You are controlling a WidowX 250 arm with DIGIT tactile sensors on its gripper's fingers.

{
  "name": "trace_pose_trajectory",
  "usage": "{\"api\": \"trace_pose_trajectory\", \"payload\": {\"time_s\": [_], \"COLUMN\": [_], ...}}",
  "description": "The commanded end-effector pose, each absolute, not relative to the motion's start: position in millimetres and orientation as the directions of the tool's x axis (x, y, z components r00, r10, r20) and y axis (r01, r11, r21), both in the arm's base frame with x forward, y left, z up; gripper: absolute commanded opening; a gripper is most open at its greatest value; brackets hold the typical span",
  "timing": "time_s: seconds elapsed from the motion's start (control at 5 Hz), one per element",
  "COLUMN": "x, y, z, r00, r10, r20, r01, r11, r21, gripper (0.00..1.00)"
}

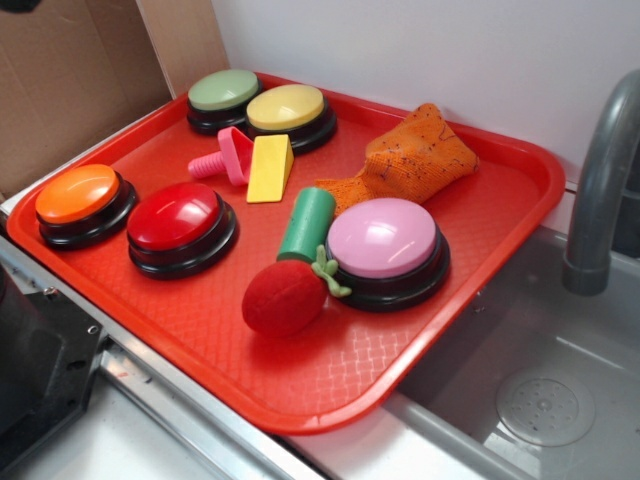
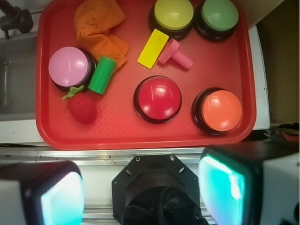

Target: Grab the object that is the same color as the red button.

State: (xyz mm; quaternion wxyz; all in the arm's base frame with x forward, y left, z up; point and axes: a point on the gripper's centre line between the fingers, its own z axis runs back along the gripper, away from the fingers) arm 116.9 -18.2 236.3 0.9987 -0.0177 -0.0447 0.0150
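Observation:
A fuzzy red plush strawberry (image 1: pixel 284 296) with a green stem lies on the red tray (image 1: pixel 330 385), touching the pink button (image 1: pixel 383 240) and next to a green cylinder (image 1: pixel 306 222). In the wrist view the strawberry (image 2: pixel 82 108) is at the tray's lower left. The glossy red button (image 1: pixel 176 217) on a black base sits left of it; in the wrist view the red button (image 2: pixel 158 98) is near the middle. My gripper (image 2: pixel 143 192) is open and empty, high above the robot base, short of the tray's near edge. Its fingers (image 2: pixel 63 194) frame the bottom of the view.
On the tray are also an orange button (image 1: pixel 77 194), yellow button (image 1: pixel 286 107), green button (image 1: pixel 223 90), yellow wedge (image 1: pixel 271 167), pink screw (image 1: pixel 222 158) and orange cloth (image 1: pixel 410 157). A sink (image 1: pixel 540 400) and grey faucet (image 1: pixel 600 190) are at the right. A cardboard wall (image 1: pixel 70 70) stands at the back left.

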Motion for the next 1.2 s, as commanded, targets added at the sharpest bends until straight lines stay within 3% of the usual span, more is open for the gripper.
{"api": "trace_pose_trajectory", "payload": {"time_s": [0.0, 0.4, 0.6, 0.8, 1.0], "x": [117, 159, 173, 177, 172], "y": [-18, -49, -72, -94, -105], "z": [236, 186, 156, 121, 95], "r00": [0.996, 0.989, 0.979, 0.982, 0.985], "r10": [0.032, -0.109, -0.140, -0.172, -0.172], "r20": [0.089, 0.095, 0.148, 0.083, 0.023], "r01": [-0.028, 0.109, 0.149, 0.181, 0.173], "r11": [0.999, 0.994, 0.987, 0.977, 0.983], "r21": [-0.037, -0.002, -0.051, -0.111, -0.065], "gripper": [1.00, 1.00, 1.00, 1.00, 1.00]}}
